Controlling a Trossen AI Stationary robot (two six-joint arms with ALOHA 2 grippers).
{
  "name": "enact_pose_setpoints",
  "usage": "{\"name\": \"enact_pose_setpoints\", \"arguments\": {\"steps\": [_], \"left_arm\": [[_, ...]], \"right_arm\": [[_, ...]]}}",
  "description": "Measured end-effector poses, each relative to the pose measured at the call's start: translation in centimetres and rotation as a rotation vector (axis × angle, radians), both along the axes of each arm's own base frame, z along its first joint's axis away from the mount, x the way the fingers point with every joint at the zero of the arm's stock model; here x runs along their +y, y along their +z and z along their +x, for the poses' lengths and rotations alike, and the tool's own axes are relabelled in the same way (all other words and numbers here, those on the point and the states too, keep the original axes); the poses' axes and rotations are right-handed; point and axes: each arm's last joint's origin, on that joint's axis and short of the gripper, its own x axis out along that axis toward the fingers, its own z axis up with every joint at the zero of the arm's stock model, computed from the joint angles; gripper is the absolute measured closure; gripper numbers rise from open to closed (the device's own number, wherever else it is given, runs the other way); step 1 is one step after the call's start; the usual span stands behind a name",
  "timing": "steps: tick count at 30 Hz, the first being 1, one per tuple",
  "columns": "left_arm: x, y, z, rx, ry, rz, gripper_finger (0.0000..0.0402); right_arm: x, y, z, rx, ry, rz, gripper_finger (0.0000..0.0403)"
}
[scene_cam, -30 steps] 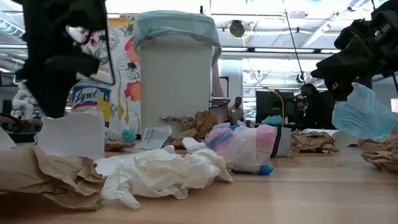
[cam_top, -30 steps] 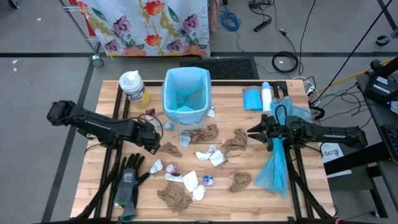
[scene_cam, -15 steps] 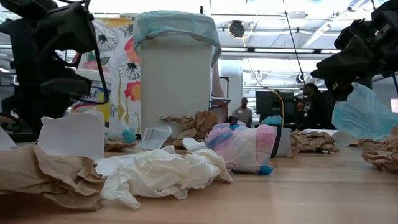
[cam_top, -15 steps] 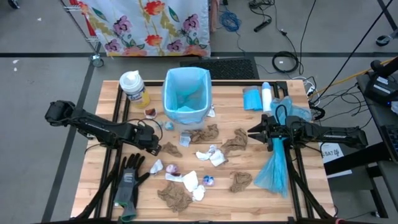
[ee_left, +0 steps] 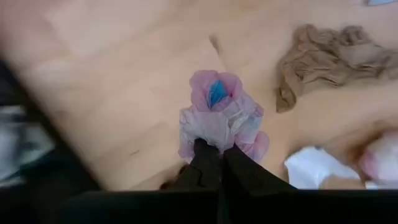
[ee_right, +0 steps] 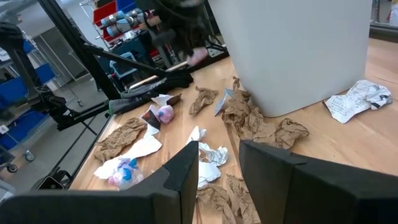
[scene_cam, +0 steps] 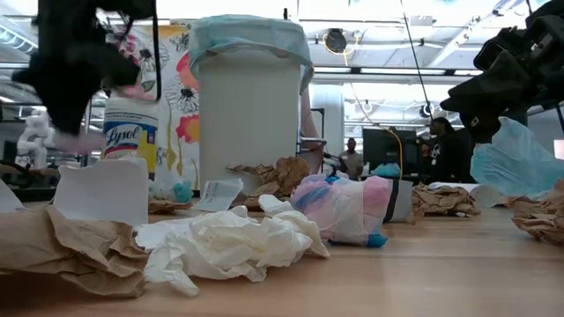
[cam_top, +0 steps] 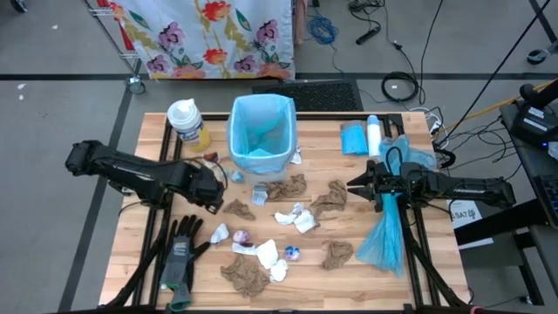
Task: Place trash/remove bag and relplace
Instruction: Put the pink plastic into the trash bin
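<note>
The left pincer (ee_left: 214, 163) is clamped on a purple-and-blue wrapper (ee_left: 219, 115) above the wooden counter (cam_top: 349, 279), near a tub (scene_cam: 129, 141) labelled "Lysol". More trash (cam_top: 288, 218) lies scattered before the lined bin (cam_top: 260, 135). The right pincer (cam_top: 356, 185) waits at the counter's right, fingers apart, beside a blue bag (cam_top: 385, 237).

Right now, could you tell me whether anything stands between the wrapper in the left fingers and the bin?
Nothing visible blocks it. The left gripper is shut on the purple wrapper, lifted above the table beside the bin. Only the bin's wall must be cleared, and its bag-lined mouth is open.
</note>
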Motion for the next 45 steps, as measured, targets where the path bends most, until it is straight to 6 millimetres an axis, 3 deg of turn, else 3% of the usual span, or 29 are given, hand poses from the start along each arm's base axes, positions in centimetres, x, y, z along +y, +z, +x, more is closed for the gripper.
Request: {"name": "enact_pose_setpoints", "arguments": {"steps": [6,13,19,24,31,37,45], "left_arm": [[0.4,6.9,-1.2,0.051,-0.003,0.088,0.04],[1.6,13.8,-2.1,-0.256,-0.004,0.282,0.0401],[2.8,17.5,-2.8,-0.383,-0.001,0.429,0.0401],[3.9,19.3,-2.2,-0.508,-0.011,0.512,0.0401],[5.6,21.0,0.7,-0.712,-0.08,0.589,0.0401],[7.5,21.1,3.9,-0.789,-0.137,0.612,0.0394],[9.5,20.0,7.0,-0.798,-0.21,0.582,0.0324]], "right_arm": [[0.0,0.0,0.0,0.0,0.0,0.0,0.0293],[0.0,0.0,0.0,0.002,0.0,0.0,0.0293],[0.0,0.0,0.0,0.002,0.001,0.0,0.0293],[0.0,0.0,0.0,0.002,0.001,0.0,0.0293],[0.0,0.0,0.0,0.002,0.001,0.0,0.0293],[0.0,0.0,0.0,0.002,0.001,0.0,0.0293],[0.0,0.0,0.0,0.002,0.001,0.0,0.0293]]}}
